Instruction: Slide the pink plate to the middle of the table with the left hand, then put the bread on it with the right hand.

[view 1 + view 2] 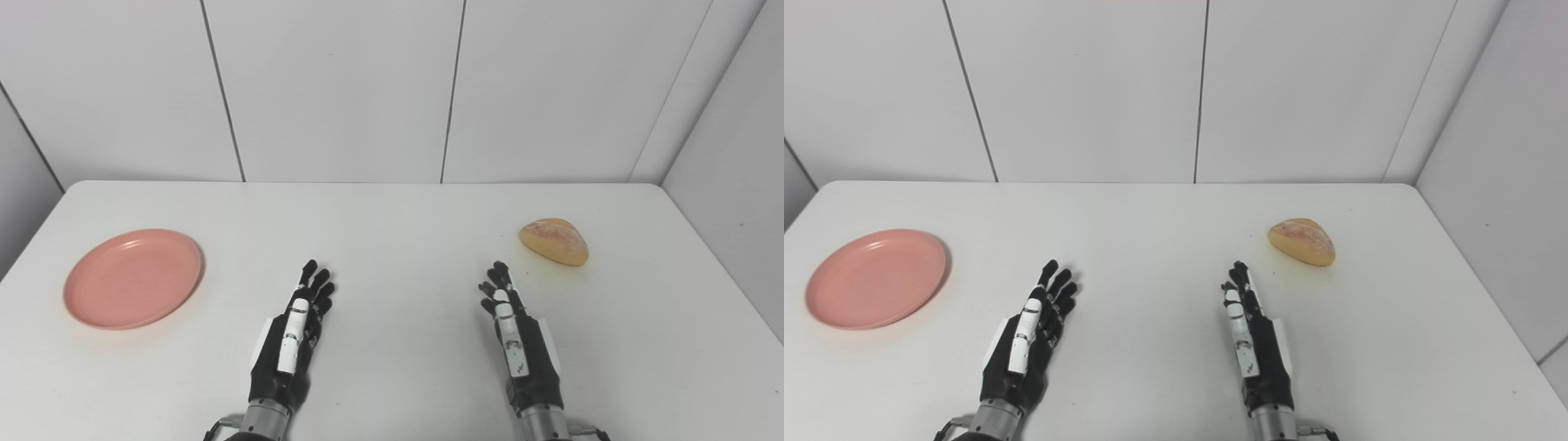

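Desk (392,208) first: white, filling the lower two thirds of the frame, with pale wall panels behind it. Pink plate (133,278) lies flat at the left of the frame, near the desk's left edge and well apart from the middle, so the slide looks not yet begun. Its round shape gives it no long axis; the rim faces up and it carries nothing.

Left hand (297,331) sits at lower centre-left, fingers stretched out and a little apart, holding nothing, pointing toward the top of the frame with a slight lean right. It is to the right of the plate and not touching it. Right hand (517,334) mirrors it at lower centre-right, fingers extended, empty, leaning slightly left.

Bread roll (554,241) rests on the desk at right of centre, just beyond and to the right of the right hand's fingertips, untouched. Its long axis runs from upper left to lower right, domed side up.

Both steps appear still to be done.
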Robot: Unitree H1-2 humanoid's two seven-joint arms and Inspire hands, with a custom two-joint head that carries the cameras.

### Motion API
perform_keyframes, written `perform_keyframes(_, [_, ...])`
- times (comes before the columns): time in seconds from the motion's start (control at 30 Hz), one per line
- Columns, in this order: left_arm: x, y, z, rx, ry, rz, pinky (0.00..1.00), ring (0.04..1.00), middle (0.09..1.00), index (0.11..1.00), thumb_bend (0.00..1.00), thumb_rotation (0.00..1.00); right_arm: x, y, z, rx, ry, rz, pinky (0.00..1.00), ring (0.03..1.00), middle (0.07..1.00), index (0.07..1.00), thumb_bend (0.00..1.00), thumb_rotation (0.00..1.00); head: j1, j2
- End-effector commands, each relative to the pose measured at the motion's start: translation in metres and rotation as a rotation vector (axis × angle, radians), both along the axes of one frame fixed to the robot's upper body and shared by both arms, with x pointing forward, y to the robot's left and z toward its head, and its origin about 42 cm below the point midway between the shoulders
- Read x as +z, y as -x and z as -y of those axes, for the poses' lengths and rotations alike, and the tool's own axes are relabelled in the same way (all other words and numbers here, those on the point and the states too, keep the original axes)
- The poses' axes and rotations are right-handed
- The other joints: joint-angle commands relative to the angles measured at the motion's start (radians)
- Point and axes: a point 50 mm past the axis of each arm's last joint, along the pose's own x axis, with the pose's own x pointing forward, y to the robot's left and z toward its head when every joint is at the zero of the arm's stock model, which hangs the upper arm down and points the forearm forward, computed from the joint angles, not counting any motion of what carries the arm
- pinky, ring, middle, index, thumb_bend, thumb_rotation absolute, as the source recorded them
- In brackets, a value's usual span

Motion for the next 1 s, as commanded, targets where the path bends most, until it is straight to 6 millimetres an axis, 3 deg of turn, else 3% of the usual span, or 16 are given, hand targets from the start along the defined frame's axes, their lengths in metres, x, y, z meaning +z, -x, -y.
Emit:
perform_keyframes(0.0, [-0.012, 0.006, 0.013, -0.005, 0.009, -0.040, 1.00, 0.966, 0.972, 0.968, 0.41, 1.00, 0.010, 0.001, 0.008, 0.002, -0.001, 0.072, 0.93, 0.936, 0.960, 0.970, 0.29, 1.00, 0.041, -0.013])
perform_keyframes(0.17, [-0.016, 0.007, 0.028, -0.001, 0.017, -0.046, 1.00, 0.972, 0.982, 0.981, 0.40, 1.00, 0.006, 0.005, 0.021, 0.013, -0.009, 0.068, 0.93, 0.936, 0.959, 0.966, 0.30, 1.00, 0.094, -0.041])
perform_keyframes(0.37, [-0.023, 0.006, 0.039, -0.002, 0.000, -0.038, 1.00, 0.973, 0.984, 0.980, 0.39, 1.00, 0.001, 0.005, 0.031, 0.029, -0.012, 0.076, 0.95, 0.944, 0.964, 0.972, 0.30, 1.00, 0.206, -0.082])
perform_keyframes(0.97, [-0.030, 0.005, 0.048, 0.008, -0.027, -0.030, 0.99, 0.971, 0.982, 0.979, 0.40, 1.00, -0.001, 0.006, 0.035, 0.051, -0.035, 0.081, 0.98, 0.967, 0.983, 0.991, 0.24, 1.00, 0.224, -0.106])
